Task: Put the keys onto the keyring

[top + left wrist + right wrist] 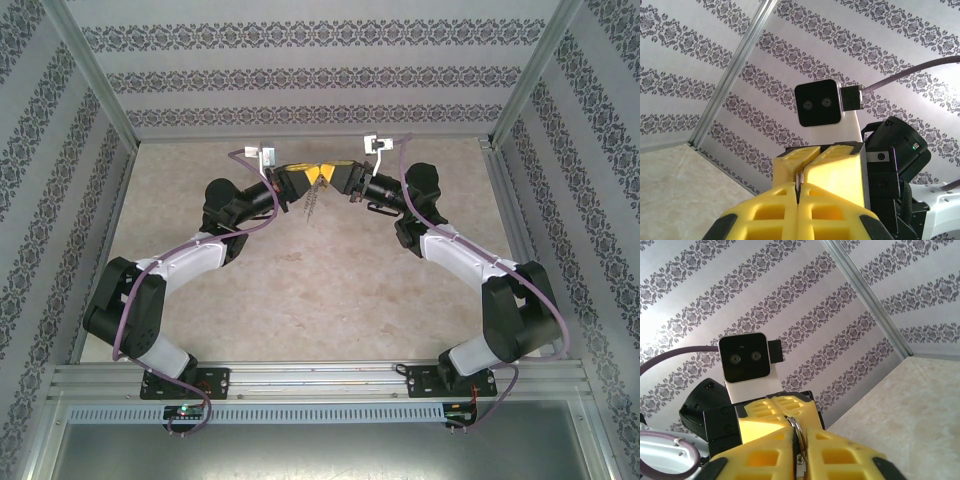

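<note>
Over the far middle of the table my two yellow-fingered grippers meet tip to tip. The left gripper (312,178) (799,195) is shut, and thin silver metal edges (800,181) stick out between its fingers. The right gripper (330,177) (801,442) is closing on a thin silver wire ring (798,427) that runs across into the left fingers (772,407). A dark narrow piece with pale bits, the keyring (311,205), hangs below the joined tips. The key is hidden.
The beige table (320,290) lies under both raised arms. Patterned walls and metal frame posts (95,85) enclose the back and sides. A slotted metal rail (320,375) carries both arm bases along the near edge.
</note>
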{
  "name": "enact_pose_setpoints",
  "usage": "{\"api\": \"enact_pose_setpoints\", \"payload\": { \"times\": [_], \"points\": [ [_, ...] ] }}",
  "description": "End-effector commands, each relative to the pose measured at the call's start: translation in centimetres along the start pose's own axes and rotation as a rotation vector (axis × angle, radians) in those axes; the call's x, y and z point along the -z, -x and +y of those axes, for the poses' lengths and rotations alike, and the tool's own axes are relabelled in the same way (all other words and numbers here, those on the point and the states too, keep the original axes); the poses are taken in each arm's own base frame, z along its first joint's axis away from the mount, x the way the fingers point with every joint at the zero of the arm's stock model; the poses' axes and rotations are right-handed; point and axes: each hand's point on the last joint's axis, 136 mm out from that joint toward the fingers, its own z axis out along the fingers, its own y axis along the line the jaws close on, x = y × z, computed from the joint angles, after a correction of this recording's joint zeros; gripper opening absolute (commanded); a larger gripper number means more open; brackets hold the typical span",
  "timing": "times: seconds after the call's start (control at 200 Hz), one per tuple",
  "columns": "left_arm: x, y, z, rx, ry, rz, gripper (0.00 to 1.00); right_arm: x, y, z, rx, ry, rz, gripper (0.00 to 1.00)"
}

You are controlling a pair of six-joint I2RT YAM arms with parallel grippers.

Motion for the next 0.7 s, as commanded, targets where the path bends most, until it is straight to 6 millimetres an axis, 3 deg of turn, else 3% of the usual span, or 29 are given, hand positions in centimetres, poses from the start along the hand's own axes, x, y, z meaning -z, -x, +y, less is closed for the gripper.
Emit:
{"api": "enact_pose_setpoints", "payload": {
  "times": [0.0, 0.175, 0.37, 0.695],
  "points": [
    [-0.5, 1.6, -1.8, -0.051, -0.06, -0.051, 0.0, 0.1, 0.0, 0.9, 0.035, 0.037, 0.002, 0.03],
    [-0.5, 1.2, -1.4, -0.046, -0.047, -0.036, 0.0, 0.1, 0.5, 0.6, 0.041, 0.03, 0.0, 0.0],
    [-0.2, 1.4, -1.3, -0.105, 0.007, -0.005, 0.31, 0.1, 1.4, 0.0, 0.044, 0.029, 0.009, 0.0],
    [0.8, 3.0, 0.0, -0.189, 0.123, 0.118, 0.46, 0.6, 2.7, -1.7, 0.037, 0.039, 0.057, 0.0]
  ]
}}
